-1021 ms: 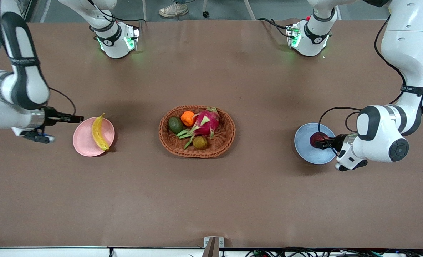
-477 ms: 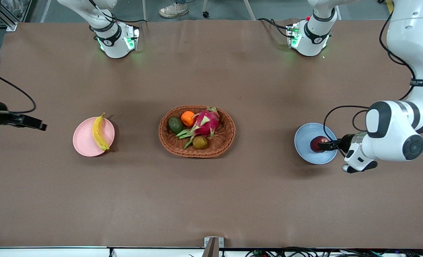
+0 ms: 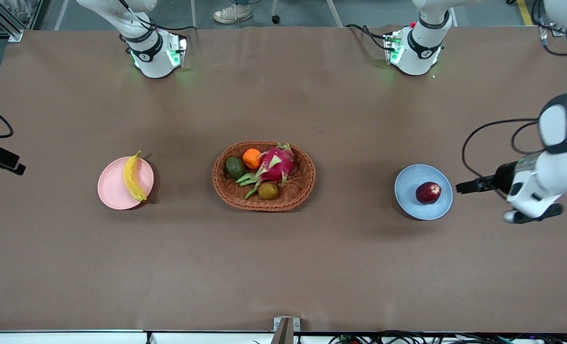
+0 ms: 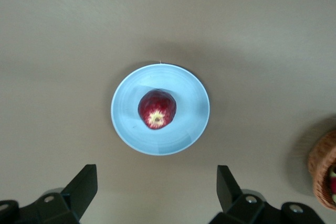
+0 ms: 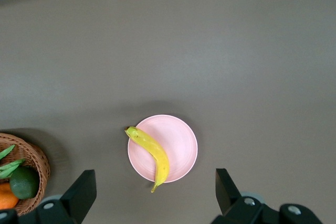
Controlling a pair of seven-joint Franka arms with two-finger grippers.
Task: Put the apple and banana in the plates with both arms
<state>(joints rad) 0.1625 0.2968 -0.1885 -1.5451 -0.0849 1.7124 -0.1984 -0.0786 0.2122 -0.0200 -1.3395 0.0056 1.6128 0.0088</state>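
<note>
The dark-red apple (image 3: 428, 192) lies in the light blue plate (image 3: 408, 188) toward the left arm's end of the table; the left wrist view shows the apple (image 4: 157, 108) in that plate (image 4: 189, 124). The yellow banana (image 3: 131, 177) lies across the pale pink plate (image 3: 111, 191) toward the right arm's end; the right wrist view shows the banana (image 5: 149, 153) on the plate (image 5: 181, 140), its tips over the rim. My left gripper (image 3: 461, 187) is open and empty, up in the air beside the blue plate. My right gripper (image 3: 18, 168) is open and empty at the table's end.
An oval brown wicker basket (image 3: 302, 188) stands mid-table between the plates, holding a pink dragon fruit (image 3: 278, 163), an orange (image 3: 252, 158), an avocado (image 3: 235, 166) and a kiwi (image 3: 267, 190). The two arm bases (image 3: 154, 52) stand at the table's edge farthest from the front camera.
My left gripper has let go of the apple and pulled up and away from the blue plate. My right gripper has drawn farther off from the pink plate toward the table's end.
</note>
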